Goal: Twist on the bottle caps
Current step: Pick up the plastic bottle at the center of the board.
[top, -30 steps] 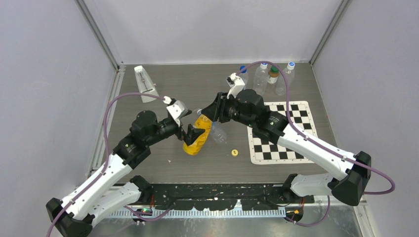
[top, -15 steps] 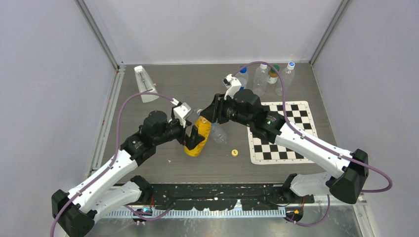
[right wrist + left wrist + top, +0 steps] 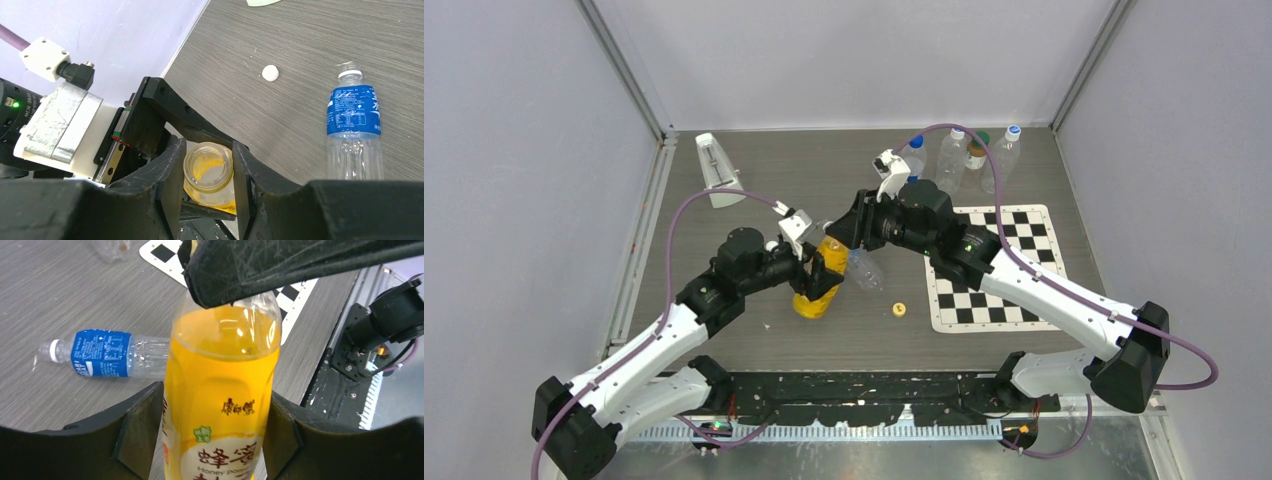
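Observation:
A yellow honey-drink bottle (image 3: 814,300) is held near upright above mid table with its mouth open and no cap. My left gripper (image 3: 816,278) is closing on its body; the pads are close to both sides in the left wrist view (image 3: 217,410). My right gripper (image 3: 839,238) is shut on the bottle's open neck (image 3: 212,192) from the side. A yellow cap (image 3: 899,309) lies on the table to the right of the bottle. A white cap (image 3: 270,73) lies loose on the table in the right wrist view. No loose blue cap is in view.
A clear bottle with a blue label (image 3: 867,272) lies on its side just behind the yellow bottle, without a cap. Several capped clear bottles (image 3: 952,155) stand at the back right. A checkerboard mat (image 3: 994,265) lies on the right. A white wedge-shaped object (image 3: 716,168) stands at the back left.
My left gripper moved right and began closing around the yellow bottle's body. The bottle has gone from leaning to more upright. My right gripper kept its hold on the neck.

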Robot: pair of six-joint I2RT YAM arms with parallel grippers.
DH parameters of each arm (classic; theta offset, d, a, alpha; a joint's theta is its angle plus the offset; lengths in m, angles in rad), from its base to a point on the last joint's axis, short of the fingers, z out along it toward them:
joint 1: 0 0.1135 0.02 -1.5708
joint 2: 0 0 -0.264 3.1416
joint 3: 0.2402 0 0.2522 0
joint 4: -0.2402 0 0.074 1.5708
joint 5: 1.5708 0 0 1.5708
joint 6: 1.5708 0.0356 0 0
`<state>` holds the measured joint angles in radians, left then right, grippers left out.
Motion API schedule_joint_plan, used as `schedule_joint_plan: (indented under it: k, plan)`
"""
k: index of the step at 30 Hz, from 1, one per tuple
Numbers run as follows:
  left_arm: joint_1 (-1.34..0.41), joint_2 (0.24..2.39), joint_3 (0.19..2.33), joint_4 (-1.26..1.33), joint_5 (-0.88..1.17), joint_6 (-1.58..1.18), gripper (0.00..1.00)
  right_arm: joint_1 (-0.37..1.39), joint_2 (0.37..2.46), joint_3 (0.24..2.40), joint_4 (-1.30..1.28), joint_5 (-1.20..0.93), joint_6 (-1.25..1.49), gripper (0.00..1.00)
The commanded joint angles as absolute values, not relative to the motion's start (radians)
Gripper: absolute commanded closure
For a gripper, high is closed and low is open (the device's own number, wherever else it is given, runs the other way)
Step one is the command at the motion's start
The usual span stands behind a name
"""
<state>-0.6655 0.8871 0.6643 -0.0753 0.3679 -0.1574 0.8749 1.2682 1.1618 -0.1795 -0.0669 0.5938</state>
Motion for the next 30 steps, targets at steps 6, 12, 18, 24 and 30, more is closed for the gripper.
schedule_joint_plan:
  k: [6,12,18,24,30]
  plan:
    - [-0.666,0.917,0.636,0.109,0.451,-0.230,0.53,0.877,1.232,1.186,-0.102,-0.105,0.590,1.00]
    - [-0.667,0.850,0.634,0.022,0.383,-0.114,0.67,0.877,1.206,1.244,-0.241,-0.066,0.562,0.59]
    - [-0.667,0.732,0.654,-0.125,0.292,0.063,0.73,0.876,1.143,1.323,-0.473,0.093,0.541,0.24]
    - [-0.667,0.667,0.669,-0.216,0.251,0.236,0.76,0.876,1.130,1.403,-0.736,0.183,0.499,0.17]
    - [-0.666,0.633,0.609,-0.172,0.213,0.297,0.81,0.876,1.129,1.355,-0.854,0.256,0.525,0.13]
